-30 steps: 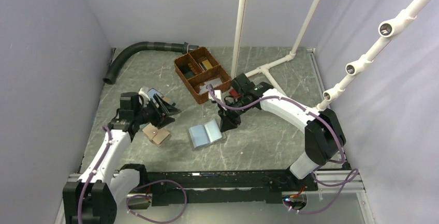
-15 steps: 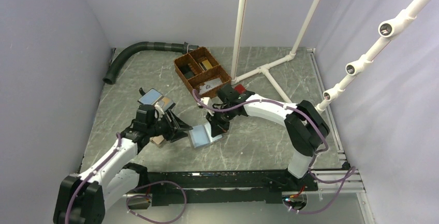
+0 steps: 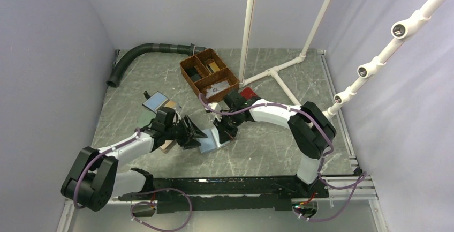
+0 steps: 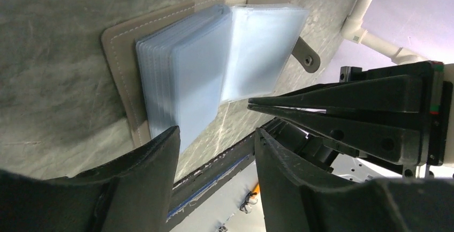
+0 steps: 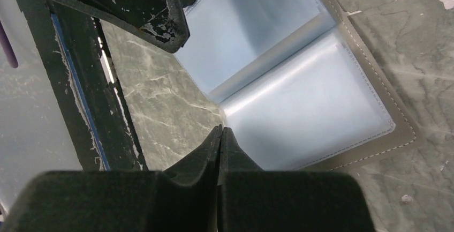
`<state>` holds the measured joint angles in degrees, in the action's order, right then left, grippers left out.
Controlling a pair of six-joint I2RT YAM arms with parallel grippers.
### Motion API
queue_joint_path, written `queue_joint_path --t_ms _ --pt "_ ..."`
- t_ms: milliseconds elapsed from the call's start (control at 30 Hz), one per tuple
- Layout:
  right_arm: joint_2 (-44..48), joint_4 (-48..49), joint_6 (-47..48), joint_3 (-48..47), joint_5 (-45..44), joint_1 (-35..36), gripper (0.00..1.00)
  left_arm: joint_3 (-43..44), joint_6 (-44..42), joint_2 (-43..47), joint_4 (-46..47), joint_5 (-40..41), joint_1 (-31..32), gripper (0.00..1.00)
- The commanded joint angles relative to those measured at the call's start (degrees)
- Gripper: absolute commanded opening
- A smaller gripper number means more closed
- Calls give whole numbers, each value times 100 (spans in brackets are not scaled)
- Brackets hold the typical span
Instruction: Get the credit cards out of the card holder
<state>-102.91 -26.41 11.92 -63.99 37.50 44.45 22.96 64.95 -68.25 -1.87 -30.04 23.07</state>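
Observation:
The card holder (image 3: 213, 142) lies open on the table, taupe outside (image 4: 120, 55) with pale blue sleeves (image 4: 193, 71) and a small closing tab (image 4: 306, 58). I cannot tell the credit cards apart from the sleeves. My left gripper (image 3: 199, 133) hovers open at the holder's left edge; in the left wrist view the left gripper (image 4: 217, 135) frames the edge of the sleeve stack. My right gripper (image 3: 221, 135) is shut with nothing visible between its fingers. In the right wrist view the right gripper (image 5: 220, 130) has its tips at the holder's (image 5: 310, 109) edge by the centre fold.
A brown divided tray (image 3: 188, 68) stands behind the holder. A blue wallet with a tan panel (image 3: 160, 102) lies at left and a red wallet (image 3: 248, 92) by the right arm. A tan item (image 3: 167, 145) sits under the left arm. A black hose (image 3: 140, 51) and white pipes (image 3: 278, 74) are at the back.
My left arm has swung right from the blue wallet to the holder's left edge. My right gripper has shut and come down left onto the holder.

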Motion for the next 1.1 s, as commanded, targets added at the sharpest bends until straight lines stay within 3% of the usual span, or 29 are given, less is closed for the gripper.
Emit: queue_joint_path --t_ms 0,833,1067 --pt "-46 181 -119 -8 -8 -15 0 385 -250 -183 -100 164 87 59" --pt "91 32 -151 -124 542 -173 0 648 -231 -1112 884 -271 276 49" --pt "324 39 -92 -44 814 -302 7 733 -202 -1277 1162 -358 294 48"
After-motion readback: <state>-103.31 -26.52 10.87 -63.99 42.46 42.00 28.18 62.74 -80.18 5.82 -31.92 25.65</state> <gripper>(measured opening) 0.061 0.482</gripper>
